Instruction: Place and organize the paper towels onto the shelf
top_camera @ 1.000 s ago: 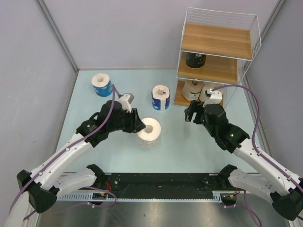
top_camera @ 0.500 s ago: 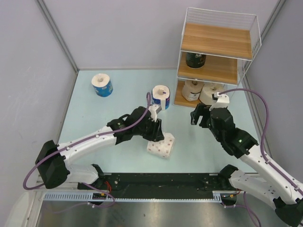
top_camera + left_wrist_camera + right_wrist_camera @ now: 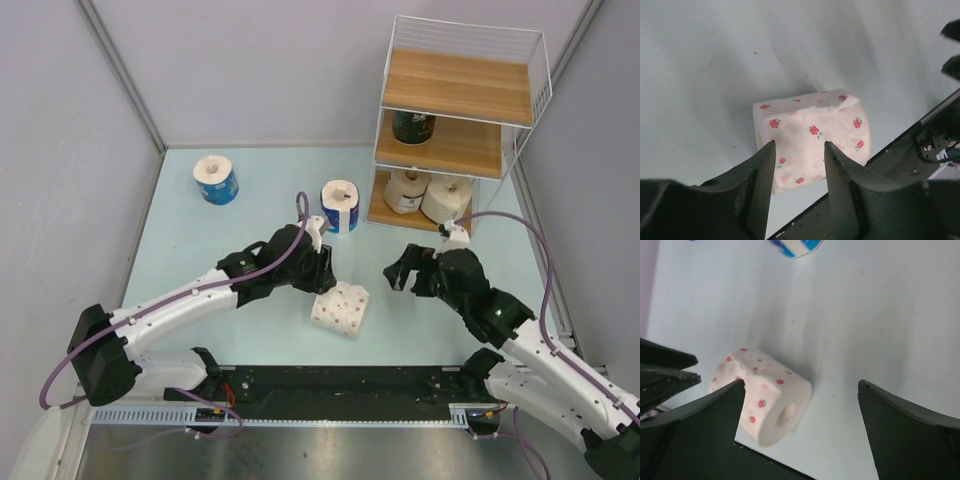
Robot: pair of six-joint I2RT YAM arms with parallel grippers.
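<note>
white red-speckled roll [image 3: 340, 308] lies on its side on the tabletop [image 3: 200, 250], near centre, core end turned toward the right arm. left jaws part open just above its far-left edge, not clamped on it. right jaws spread wide and empty, right of the roll, apart from it. first blue roll [image 3: 215, 178] upright, far left. second blue roll [image 3: 340, 205] upright, just left of the shelf [image 3: 455, 85]. shelf far right: dark roll [image 3: 412, 125] on middle tier, left pale roll [image 3: 406, 190] and right pale roll [image 3: 444, 198] side by side on bottom tier.

No writing is legible on the paper towels [image 3: 340, 308] or the shelf [image 3: 455, 85].
</note>
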